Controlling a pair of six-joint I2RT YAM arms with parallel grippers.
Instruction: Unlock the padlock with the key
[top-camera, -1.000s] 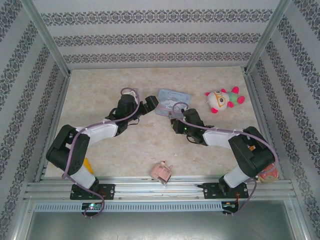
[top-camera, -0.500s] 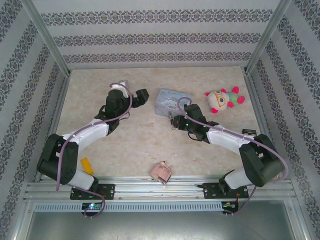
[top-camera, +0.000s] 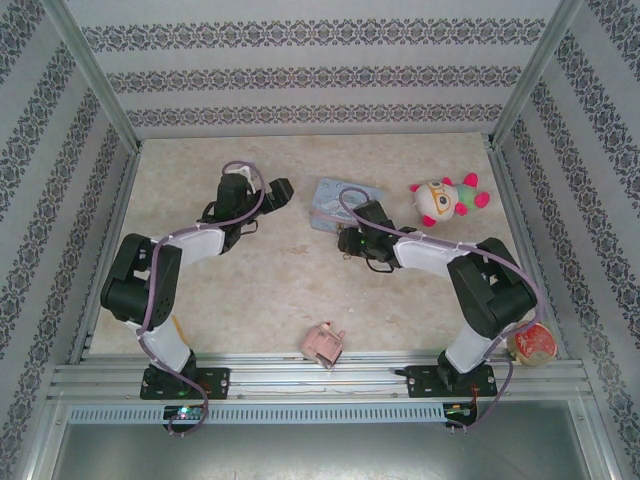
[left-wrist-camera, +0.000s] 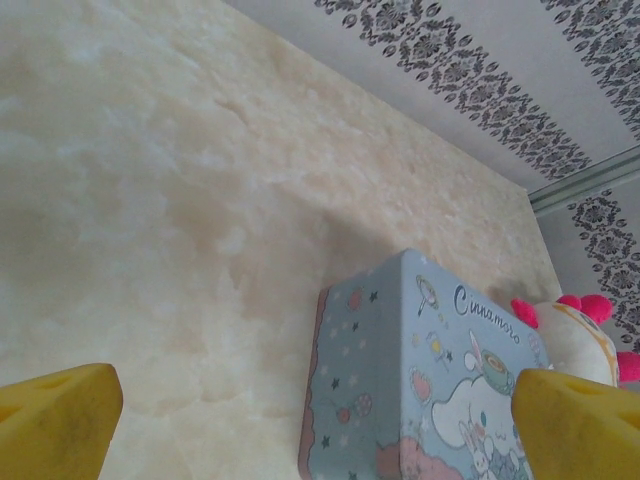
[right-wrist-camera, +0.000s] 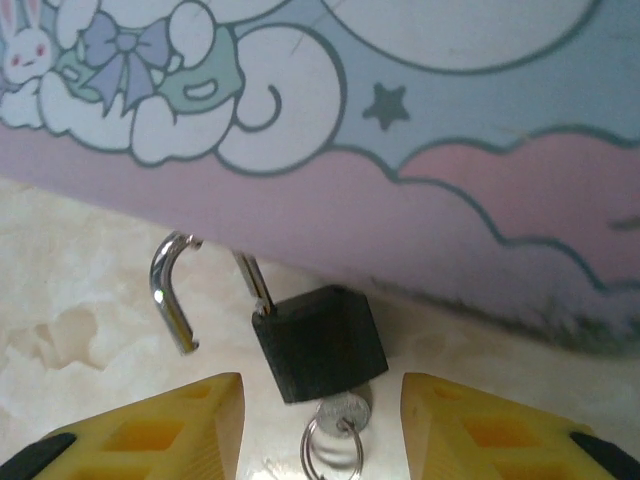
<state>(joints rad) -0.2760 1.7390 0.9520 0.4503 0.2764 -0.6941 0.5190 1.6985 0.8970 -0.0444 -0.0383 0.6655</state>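
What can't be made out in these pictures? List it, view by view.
- Right wrist view: the key has its blade buried in the padlock; its ring is cut by the bottom edge.
- Top view: the padlock is too small to pick out by the right gripper.
- Left wrist view: the tin is cut by the bottom edge; the plush toy is half behind a yellow fingertip.
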